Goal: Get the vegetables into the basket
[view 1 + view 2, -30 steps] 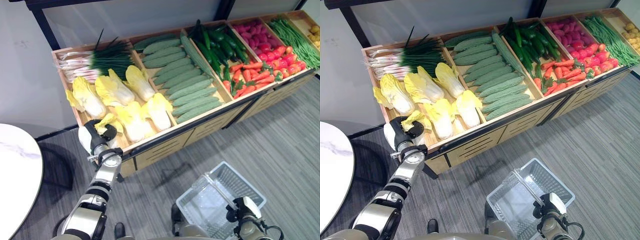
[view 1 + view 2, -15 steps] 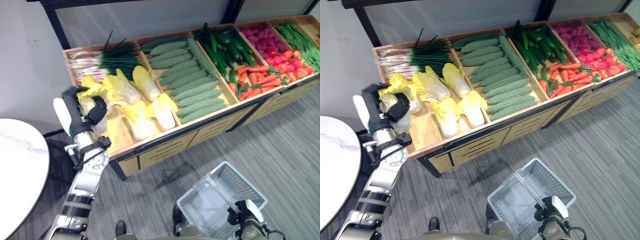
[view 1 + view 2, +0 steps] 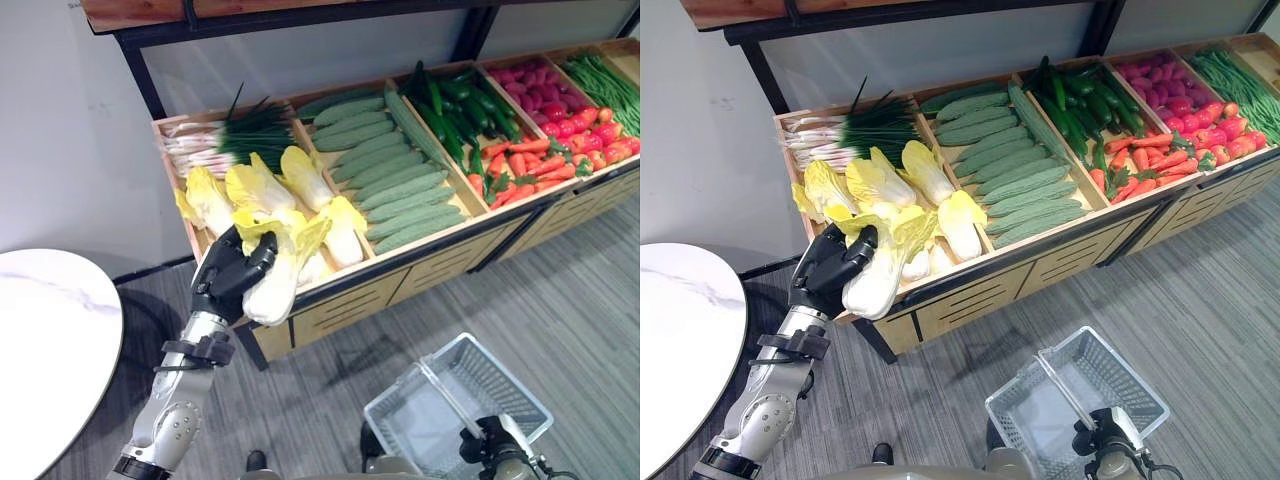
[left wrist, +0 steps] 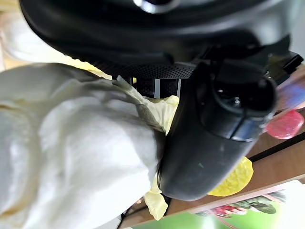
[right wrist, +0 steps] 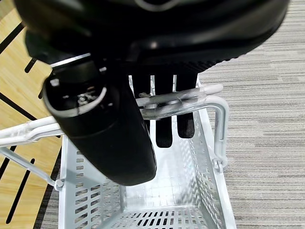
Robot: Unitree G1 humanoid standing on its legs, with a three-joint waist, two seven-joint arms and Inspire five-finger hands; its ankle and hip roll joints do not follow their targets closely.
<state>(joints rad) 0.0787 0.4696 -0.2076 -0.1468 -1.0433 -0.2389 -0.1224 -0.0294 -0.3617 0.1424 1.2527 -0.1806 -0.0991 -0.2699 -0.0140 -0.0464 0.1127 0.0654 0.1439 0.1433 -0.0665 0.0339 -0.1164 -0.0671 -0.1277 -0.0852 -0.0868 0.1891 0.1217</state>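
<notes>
My left hand (image 3: 226, 283) is shut on a napa cabbage (image 3: 274, 272) with a white stem and yellow leaves, held just over the front edge of the wooden display shelf (image 3: 360, 292). Up close the cabbage (image 4: 71, 143) bulges past my thumb (image 4: 214, 138). More cabbages (image 3: 262, 186) lie in the shelf's left bin. My right hand (image 5: 157, 109) is shut on the handle (image 5: 186, 95) of a white plastic basket (image 3: 455, 405), which hangs low over the grey floor at the lower right and holds nothing.
The shelf's bins hold scallions (image 3: 225, 140), pale green gourds (image 3: 385, 170), dark cucumbers (image 3: 450, 95), carrots (image 3: 520, 170), red vegetables (image 3: 565, 95) and green beans (image 3: 610, 75). A white round table (image 3: 45, 350) stands at the left. Grey carpet (image 3: 580, 290) stretches to the right.
My left hand has swung right and turned palm sideways, carrying the cabbage from beside the shelf's left end to over its front edge. The camera has shifted. The basket stays low at the right.
</notes>
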